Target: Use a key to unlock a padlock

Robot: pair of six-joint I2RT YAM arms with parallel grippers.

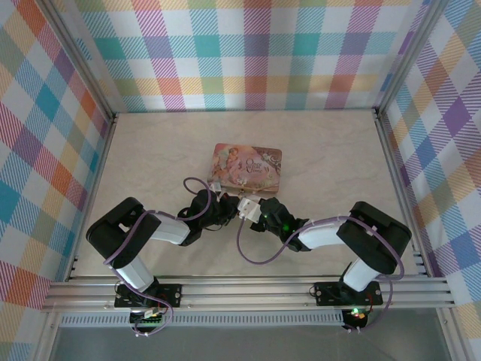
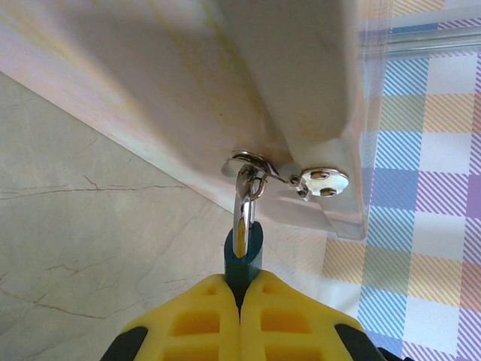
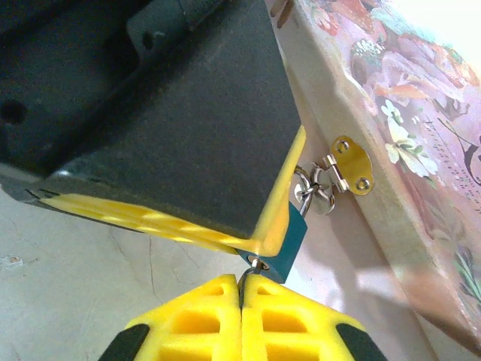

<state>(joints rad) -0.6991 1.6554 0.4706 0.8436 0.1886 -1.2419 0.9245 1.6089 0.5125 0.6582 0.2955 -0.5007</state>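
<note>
Over the marble tabletop [image 1: 338,150], left gripper [image 2: 240,286] pinches padlock [image 2: 245,254].

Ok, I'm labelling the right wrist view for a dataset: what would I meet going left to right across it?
left hand → padlock → brass hasp plate → pink tin's illustrated lid

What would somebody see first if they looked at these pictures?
Probably the bright checkered walls around the table, and the pink tin in the middle of it. Up close, the left gripper is shut on a tiny blue padlock hanging from the tin's clasp, and the right gripper pinches what looks like the key under it.
</note>
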